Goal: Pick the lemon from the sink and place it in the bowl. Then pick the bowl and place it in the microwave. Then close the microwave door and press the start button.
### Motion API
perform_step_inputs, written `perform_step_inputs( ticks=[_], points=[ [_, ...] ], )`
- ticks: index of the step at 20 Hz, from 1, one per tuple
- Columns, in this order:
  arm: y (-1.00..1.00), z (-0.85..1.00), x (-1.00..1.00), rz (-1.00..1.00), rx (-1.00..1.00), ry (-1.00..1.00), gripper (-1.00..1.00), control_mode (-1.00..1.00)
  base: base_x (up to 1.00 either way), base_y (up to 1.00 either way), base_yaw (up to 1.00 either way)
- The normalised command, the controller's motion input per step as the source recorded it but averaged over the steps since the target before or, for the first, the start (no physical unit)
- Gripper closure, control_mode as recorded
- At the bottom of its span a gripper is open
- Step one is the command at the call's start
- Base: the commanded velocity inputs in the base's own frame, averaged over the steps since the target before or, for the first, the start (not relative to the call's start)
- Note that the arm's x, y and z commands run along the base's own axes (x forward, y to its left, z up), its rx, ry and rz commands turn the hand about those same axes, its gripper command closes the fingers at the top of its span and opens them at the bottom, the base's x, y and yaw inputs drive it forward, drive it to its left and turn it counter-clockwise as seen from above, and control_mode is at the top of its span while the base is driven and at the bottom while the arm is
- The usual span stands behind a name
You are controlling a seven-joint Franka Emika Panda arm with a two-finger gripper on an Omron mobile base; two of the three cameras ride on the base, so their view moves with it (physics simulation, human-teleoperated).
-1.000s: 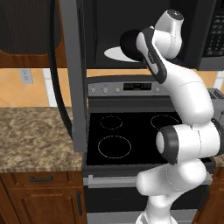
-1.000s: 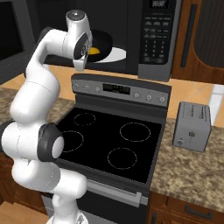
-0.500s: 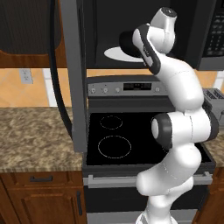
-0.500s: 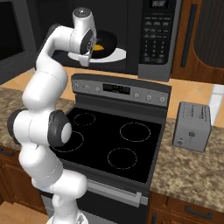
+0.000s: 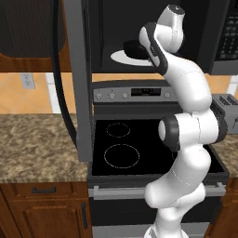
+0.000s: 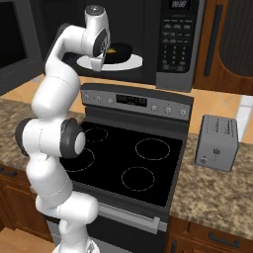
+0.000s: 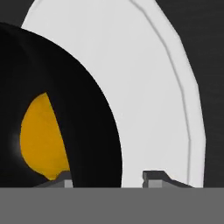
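Claw [image 7: 107, 177] stands parted astride the bowl [image 7: 83, 113] rim on the turntable plate [image 7: 153, 87]; lift straight off without nudging it.

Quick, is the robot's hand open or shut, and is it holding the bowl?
Hand: open, its fingertips apart on either side of the bowl rim, not gripping it; the bowl sits on the turntable plate.

Speckled granite counter [image 5: 37, 144], black stove [image 6: 133, 168], wooden cabinets [image 5: 42, 209], grey toaster [image 6: 217, 143]
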Motion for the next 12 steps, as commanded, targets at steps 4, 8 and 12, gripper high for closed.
perform_step_inputs(
  ticks=[4,8,12],
  points=[
    [0.00,0.00,-0.06,0.00,0.00,-0.06,-1.00,-1.00,0.00,0.00,0.00],
    [0.00,0.00,-0.36,0.01,0.02,-0.25,-1.00,-1.00,0.00,0.00,0.00],
    [0.00,0.00,-0.59,0.02,0.08,-0.31,-1.00,-1.00,0.00,0.00,0.00]
  ],
)
